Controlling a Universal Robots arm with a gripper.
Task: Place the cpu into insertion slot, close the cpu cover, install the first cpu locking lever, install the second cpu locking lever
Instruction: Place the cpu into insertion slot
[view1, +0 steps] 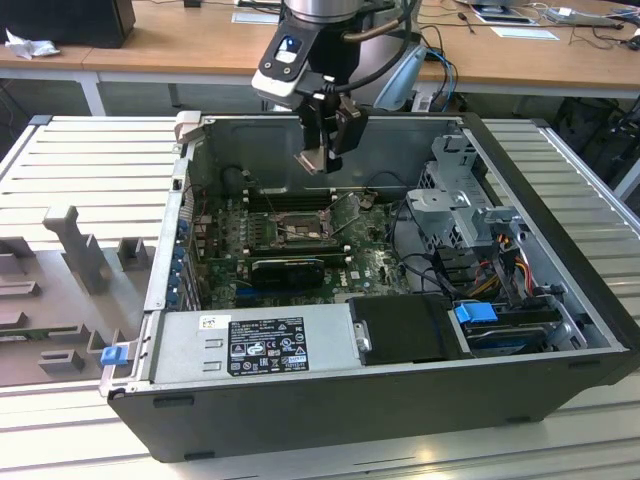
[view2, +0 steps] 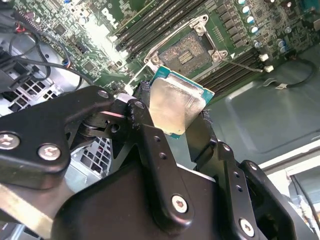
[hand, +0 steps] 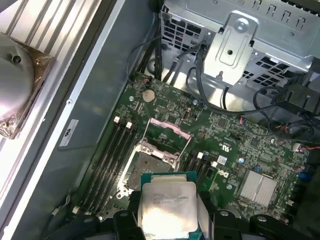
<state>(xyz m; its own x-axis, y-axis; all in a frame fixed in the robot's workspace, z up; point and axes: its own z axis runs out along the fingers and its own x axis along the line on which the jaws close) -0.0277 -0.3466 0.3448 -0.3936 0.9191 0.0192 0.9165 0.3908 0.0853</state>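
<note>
Fingers of the gripper are closed on two opposite edges of the cpu, whose pale metal top faces the camera in both wrist views (green substrate shows at its rim). The chip hangs in the air, not touching the board. In the exterior view the gripper holds the cpu above the open computer case, over the motherboard.

Beyond it, in the first wrist view, lies the insertion slot, its recessed centre bare. The cpu cover stands swung up from the slot's far edge. Long black memory slots flank the socket on the green motherboard.

Farther off sits the perforated metal drive cage with black cables running under it.
</note>
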